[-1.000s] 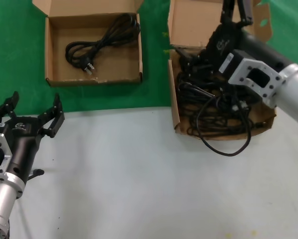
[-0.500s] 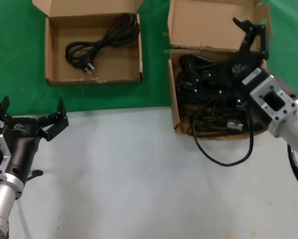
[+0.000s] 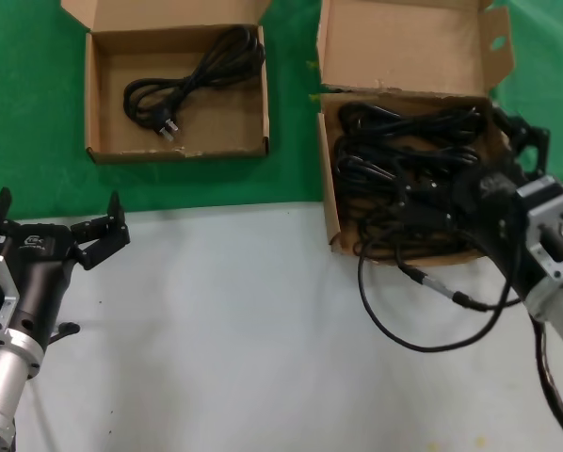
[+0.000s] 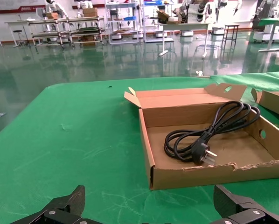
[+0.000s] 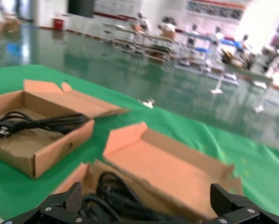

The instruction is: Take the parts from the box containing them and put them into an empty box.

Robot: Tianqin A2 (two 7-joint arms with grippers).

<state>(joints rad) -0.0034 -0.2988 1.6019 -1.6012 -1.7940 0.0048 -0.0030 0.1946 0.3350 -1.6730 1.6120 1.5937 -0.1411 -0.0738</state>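
Note:
The larger deep box point(image 3: 404, 47) at the right holds a tangled pile of black power cords point(image 3: 404, 141). My right gripper point(image 3: 479, 165) hovers low over the pile's right side, open, with nothing between its fingers; in the right wrist view the right gripper point(image 5: 146, 193) spans cords point(image 5: 116, 200) in front of the lid flap point(image 5: 177, 168). The smaller shallow box point(image 3: 93, 94) at the back left holds one coiled cord point(image 3: 192, 75) with a plug. My left gripper point(image 3: 56, 221) stands open over the white table, short of that box point(image 4: 195, 175) and its cord point(image 4: 209, 135).
My right arm's thicker black cable with a silver connector point(image 3: 456, 299) loops out over the white table in front of the large box. A green cloth point(image 3: 291, 113) lies under both boxes, with a strip of it between them. The small box point(image 5: 60, 142) also shows in the right wrist view.
My right gripper has drawn back from the large box's far side toward its near right corner, still empty. The arm's cable loop has spread farther onto the table. The left gripper opened slightly wider.

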